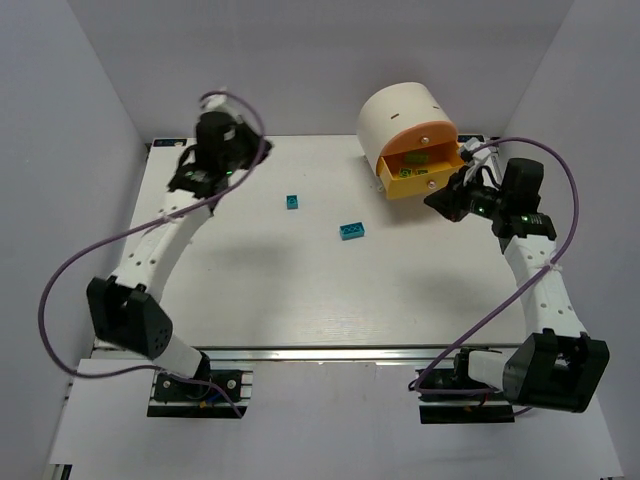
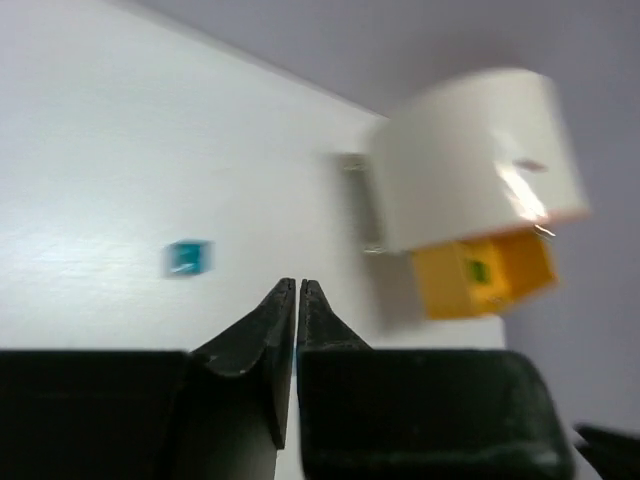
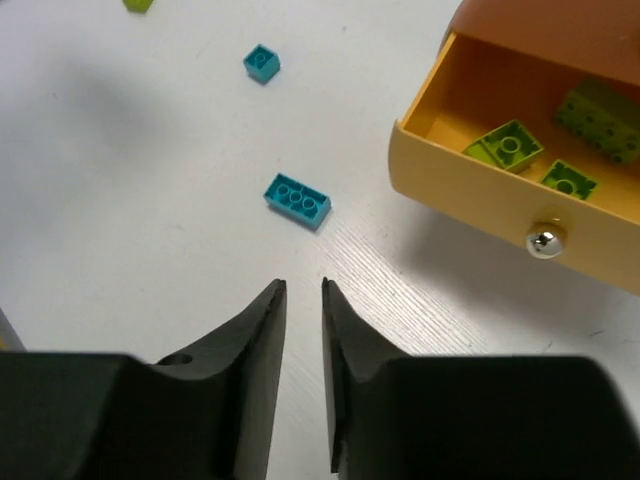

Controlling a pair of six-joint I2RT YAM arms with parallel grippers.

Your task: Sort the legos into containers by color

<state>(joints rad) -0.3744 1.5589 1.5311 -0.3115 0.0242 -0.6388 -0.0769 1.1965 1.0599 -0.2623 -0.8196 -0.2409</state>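
**Drawer open, blue bricks outside**

The right wrist camera shows me the green bricks (image 3: 510, 147) inside the cabinet (image 1: 405, 112), in its yellow drawer (image 3: 470, 180). Two blue bricks (image 1: 351, 231) lie on the table (image 1: 300, 290). My right gripper (image 3: 303, 288) waits beside the drawer, slightly apart; my left gripper (image 2: 298, 284), at the far-left, is pressed together.

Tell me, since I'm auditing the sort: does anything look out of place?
The open drawer holds a lime brick beside a darker green brick, so shades look mixed. A long cyan brick and a small cyan brick lie loose on the table.
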